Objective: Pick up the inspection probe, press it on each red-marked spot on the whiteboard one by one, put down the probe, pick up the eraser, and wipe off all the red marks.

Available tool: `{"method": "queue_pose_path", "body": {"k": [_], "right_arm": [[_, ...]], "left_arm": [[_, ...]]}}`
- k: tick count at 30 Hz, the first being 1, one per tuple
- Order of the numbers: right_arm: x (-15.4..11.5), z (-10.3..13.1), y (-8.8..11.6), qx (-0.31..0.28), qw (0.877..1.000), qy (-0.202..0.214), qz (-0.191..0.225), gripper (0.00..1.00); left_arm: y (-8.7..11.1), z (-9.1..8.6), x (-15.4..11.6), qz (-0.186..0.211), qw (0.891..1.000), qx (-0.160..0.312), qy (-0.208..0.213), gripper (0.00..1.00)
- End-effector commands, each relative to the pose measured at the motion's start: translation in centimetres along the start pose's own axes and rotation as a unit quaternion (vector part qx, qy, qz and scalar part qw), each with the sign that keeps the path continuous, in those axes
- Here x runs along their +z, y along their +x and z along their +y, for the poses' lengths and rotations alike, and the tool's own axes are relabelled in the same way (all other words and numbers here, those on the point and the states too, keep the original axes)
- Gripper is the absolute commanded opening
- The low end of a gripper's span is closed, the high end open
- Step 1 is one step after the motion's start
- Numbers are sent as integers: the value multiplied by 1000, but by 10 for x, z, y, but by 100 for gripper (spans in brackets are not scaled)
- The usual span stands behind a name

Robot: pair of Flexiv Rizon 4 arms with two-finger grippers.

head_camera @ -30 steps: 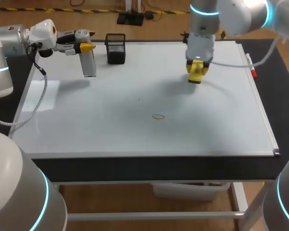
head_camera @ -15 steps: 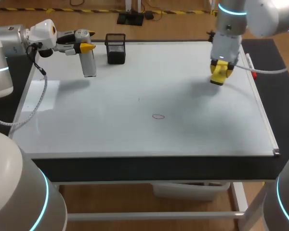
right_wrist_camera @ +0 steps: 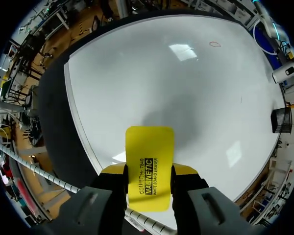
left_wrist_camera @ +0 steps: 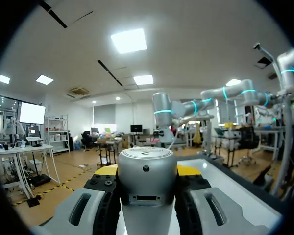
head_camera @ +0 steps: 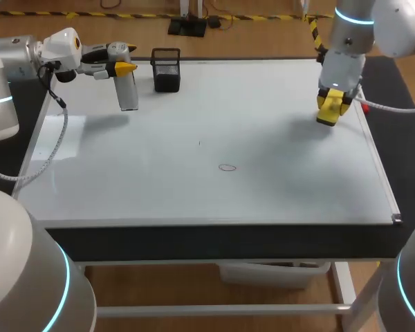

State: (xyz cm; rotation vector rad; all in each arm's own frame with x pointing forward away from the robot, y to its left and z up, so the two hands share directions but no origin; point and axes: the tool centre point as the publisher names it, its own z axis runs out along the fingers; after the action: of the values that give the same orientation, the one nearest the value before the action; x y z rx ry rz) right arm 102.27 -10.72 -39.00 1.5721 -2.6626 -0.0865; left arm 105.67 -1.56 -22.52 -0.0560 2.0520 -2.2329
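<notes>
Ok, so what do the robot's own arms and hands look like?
Both the left arm and right arm are smooth, rounded silver-white links with glowing cyan rings at the joints. The left hand and right hand have grey and black bodies ending in bright yellow fingertips. A white cable runs from each wrist.

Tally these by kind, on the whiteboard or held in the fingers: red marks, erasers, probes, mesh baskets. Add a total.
red mark: 1
eraser, yellow, held by the right gripper: 1
probe, held by the left gripper: 1
mesh basket, black: 1
Total: 4
</notes>
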Motion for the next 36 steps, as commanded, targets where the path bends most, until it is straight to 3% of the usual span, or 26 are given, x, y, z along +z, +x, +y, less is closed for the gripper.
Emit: {"method": "queue_pose_path", "body": {"k": [1,21,28,36], "right_arm": [[-2,-1,1,-1,1000,0,1,0],[-2,-1,1,-1,1000,0,1,0],[-2,-1,1,-1,1000,0,1,0],[-2,-1,1,-1,1000,0,1,0]], "left_arm": [[0,-1,0,0,1000,0,0,0],[0,-1,0,0,1000,0,0,0],[24,-11,22,33,999,20,2,0],[64,-16,53,89,996,26,12,0]]}}
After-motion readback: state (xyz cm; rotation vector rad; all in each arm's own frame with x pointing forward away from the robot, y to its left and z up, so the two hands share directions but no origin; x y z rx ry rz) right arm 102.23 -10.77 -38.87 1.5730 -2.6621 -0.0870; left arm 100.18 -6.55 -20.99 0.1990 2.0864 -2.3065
